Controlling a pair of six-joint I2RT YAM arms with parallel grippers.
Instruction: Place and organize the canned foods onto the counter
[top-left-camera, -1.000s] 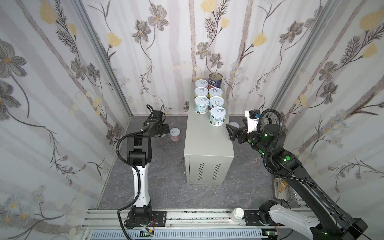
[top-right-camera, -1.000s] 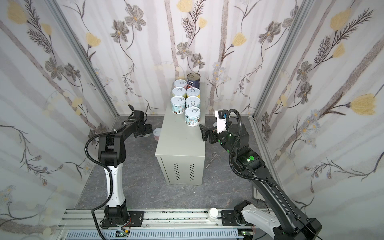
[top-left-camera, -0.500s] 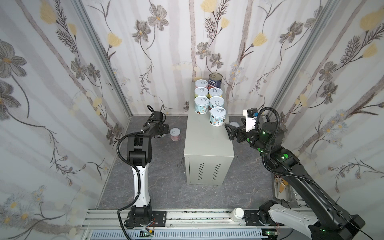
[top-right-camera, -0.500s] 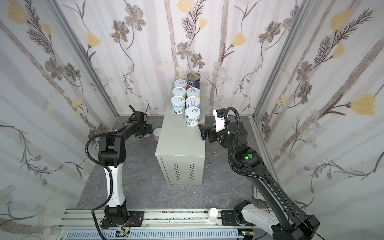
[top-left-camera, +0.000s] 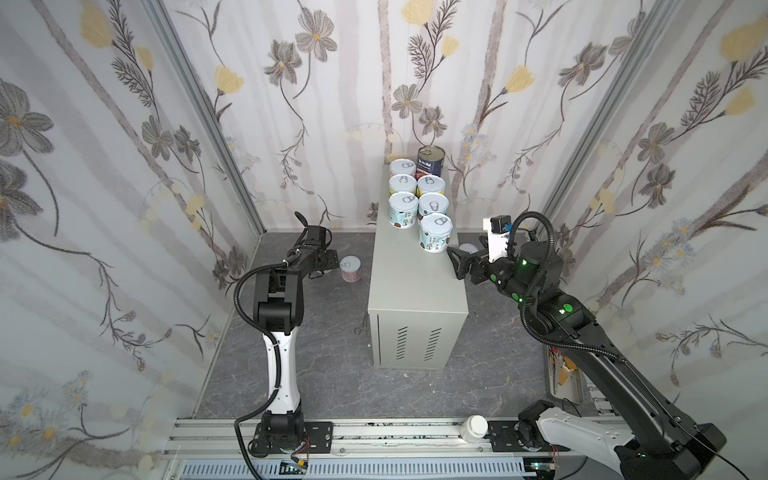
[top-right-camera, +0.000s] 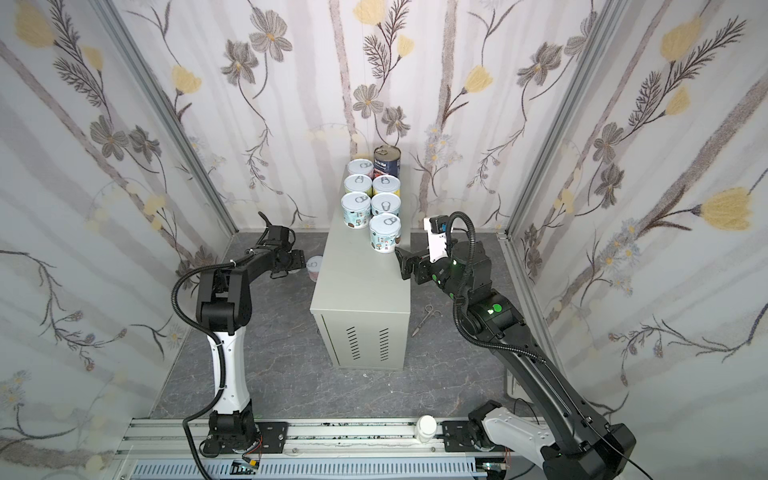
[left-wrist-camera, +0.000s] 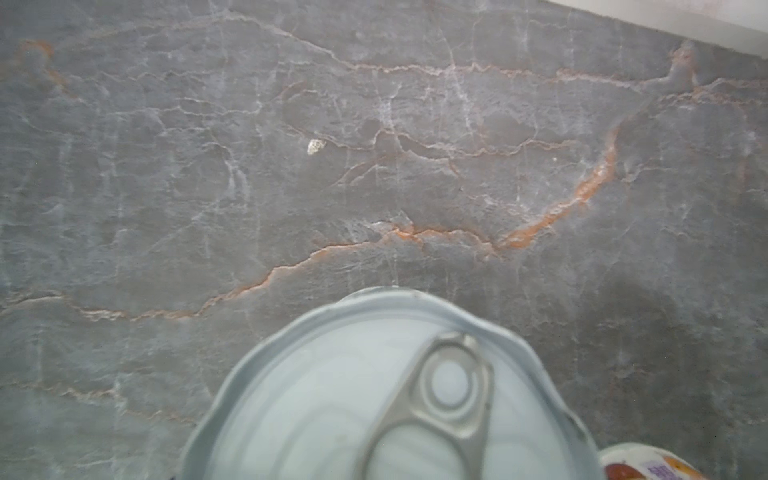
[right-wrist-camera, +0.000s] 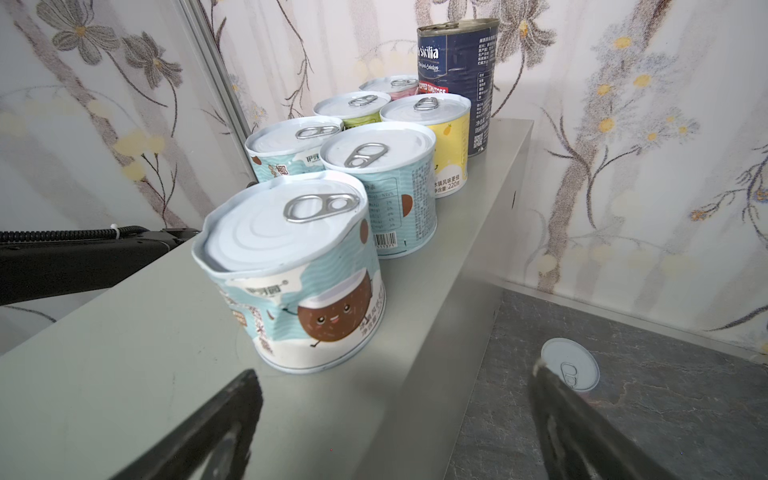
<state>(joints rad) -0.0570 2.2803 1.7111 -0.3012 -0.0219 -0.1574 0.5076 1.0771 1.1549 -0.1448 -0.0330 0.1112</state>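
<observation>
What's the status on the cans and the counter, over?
Right jaws wide open, empty, beside the counter. Left jaws at a can on the floor left of the pink one, grip unclear. Seven cans on the counter, another can on the floor right of it. Nothing blocking.

Seven cans (top-left-camera: 433, 204) atop the counter (top-left-camera: 411, 286); floor cans (top-left-camera: 350, 267) flank it.

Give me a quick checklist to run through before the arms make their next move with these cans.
1. Right gripper open and empty: ok.
2. Left gripper closed on the can left of the pink one: cannot tell; no view shows the contact.
3. Bare space on the counter: ok.
4. Front blue can upright: ok.
5. All cans off the floor: not ok; the pink can and two others stand there.
</observation>
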